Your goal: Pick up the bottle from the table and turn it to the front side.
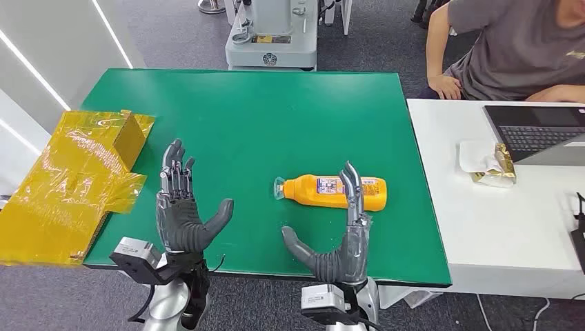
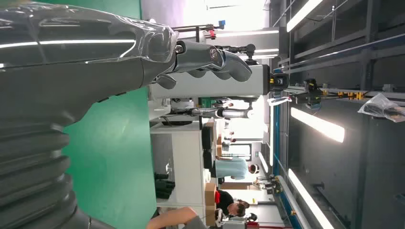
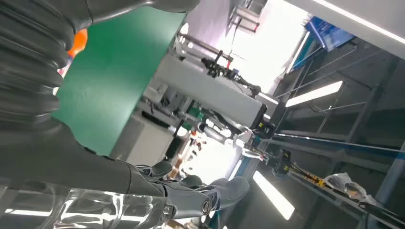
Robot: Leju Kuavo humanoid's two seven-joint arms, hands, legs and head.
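Right hand (image 1: 339, 241) fingers (image 1: 352, 186) spread, empty, before bottle (image 1: 336, 192)

Green tabletop, orange bottle, gold foil at the left edge

The table (image 1: 241, 117) is covered in flat, plain green; on it toward the right edge lies an orange bottle (image 1: 314, 191) with a clear cap and a white-and-blue printed label. Both the left hand (image 1: 183, 214) and the right hand (image 1: 341, 238) are dark grey. Crinkled yellow-gold foil (image 1: 69, 186) hangs over the left edge. The neighbouring desk (image 1: 441, 207) is white, the person's shirt (image 1: 531, 48) grey-brown.
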